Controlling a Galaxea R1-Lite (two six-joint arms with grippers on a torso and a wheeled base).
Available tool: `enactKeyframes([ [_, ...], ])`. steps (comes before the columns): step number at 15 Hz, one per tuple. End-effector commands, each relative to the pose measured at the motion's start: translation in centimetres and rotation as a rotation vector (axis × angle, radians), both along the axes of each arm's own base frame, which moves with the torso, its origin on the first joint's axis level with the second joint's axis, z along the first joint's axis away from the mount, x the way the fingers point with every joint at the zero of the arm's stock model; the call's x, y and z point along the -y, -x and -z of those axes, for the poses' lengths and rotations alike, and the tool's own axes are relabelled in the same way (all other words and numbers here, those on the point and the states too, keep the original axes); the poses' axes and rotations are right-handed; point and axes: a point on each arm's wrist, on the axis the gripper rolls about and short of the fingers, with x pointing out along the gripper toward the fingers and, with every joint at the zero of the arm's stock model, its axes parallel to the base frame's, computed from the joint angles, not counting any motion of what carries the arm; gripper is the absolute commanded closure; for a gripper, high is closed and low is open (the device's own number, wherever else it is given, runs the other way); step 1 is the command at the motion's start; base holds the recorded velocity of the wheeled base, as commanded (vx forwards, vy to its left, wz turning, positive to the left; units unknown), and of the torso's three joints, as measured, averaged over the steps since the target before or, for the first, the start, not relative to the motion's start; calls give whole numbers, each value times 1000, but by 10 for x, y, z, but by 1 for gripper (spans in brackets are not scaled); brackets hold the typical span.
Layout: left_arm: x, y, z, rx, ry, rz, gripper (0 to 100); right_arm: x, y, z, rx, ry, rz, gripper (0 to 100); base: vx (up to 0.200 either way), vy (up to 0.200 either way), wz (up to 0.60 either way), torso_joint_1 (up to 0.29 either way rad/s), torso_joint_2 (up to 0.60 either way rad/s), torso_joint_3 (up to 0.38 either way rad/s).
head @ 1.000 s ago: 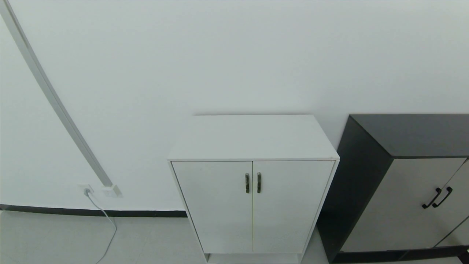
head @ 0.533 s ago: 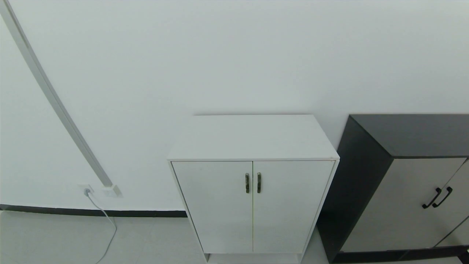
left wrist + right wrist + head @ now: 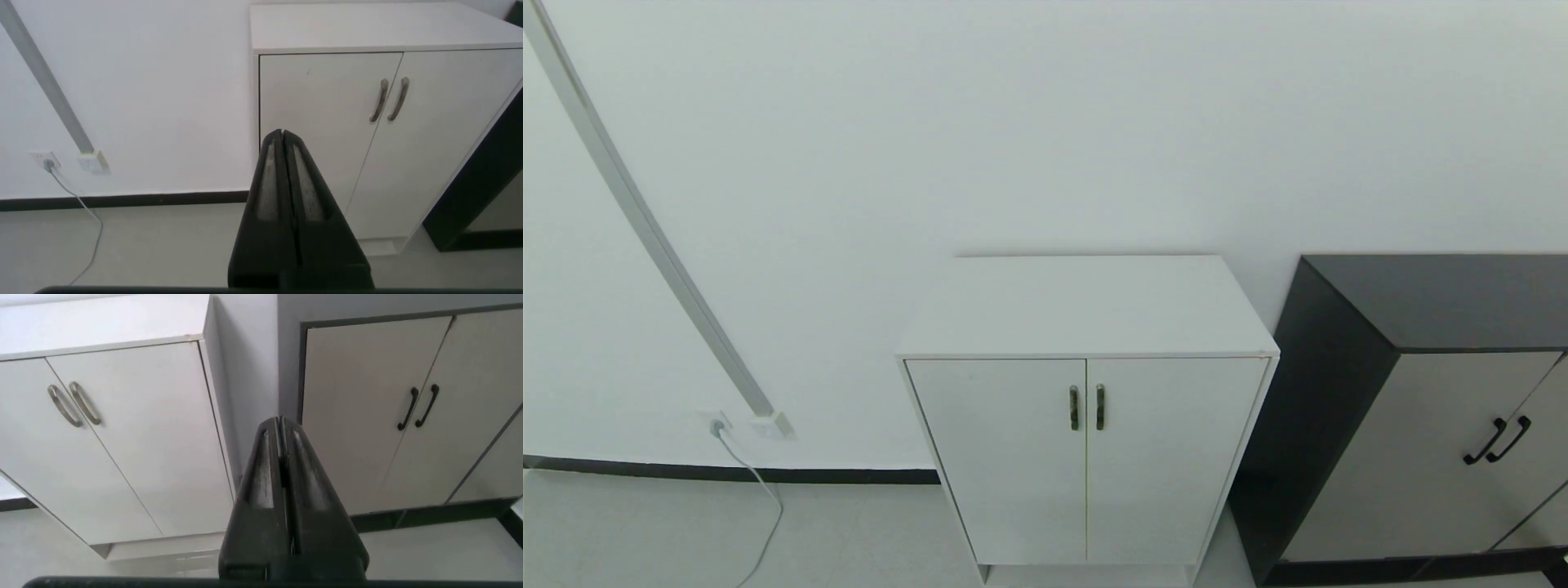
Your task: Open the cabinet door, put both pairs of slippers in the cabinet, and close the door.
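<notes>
A white two-door cabinet (image 3: 1086, 457) stands against the wall, both doors closed, with two dark metal handles (image 3: 1086, 407) side by side at the middle. My left gripper (image 3: 282, 139) is shut with nothing in it, held some way off from the white cabinet (image 3: 327, 131), facing its left door. My right gripper (image 3: 280, 425) is also shut and empty, facing the gap between the white cabinet (image 3: 122, 433) and the dark one.
A black-framed cabinet (image 3: 1421, 408) with grey doors and black handles (image 3: 1496, 440) stands right beside the white one. A wall socket with a grey cable (image 3: 756, 482) and a slanted cable duct (image 3: 645, 220) lie to the left. Grey floor (image 3: 686, 539) runs in front.
</notes>
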Motion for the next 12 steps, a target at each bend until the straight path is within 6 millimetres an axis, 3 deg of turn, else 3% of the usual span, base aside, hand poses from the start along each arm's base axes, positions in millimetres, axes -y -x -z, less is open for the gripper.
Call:
enactKeyframes([
  [1, 0, 0, 0, -1, -1, -1, 100, 0, 0, 0, 1, 0, 2, 100, 0, 0, 0, 0, 0, 0],
  [12, 0, 0, 0, -1, -1, 0, 100, 0, 0, 0, 1, 3, -6, 100, 0, 0, 0, 0, 0, 0],
])
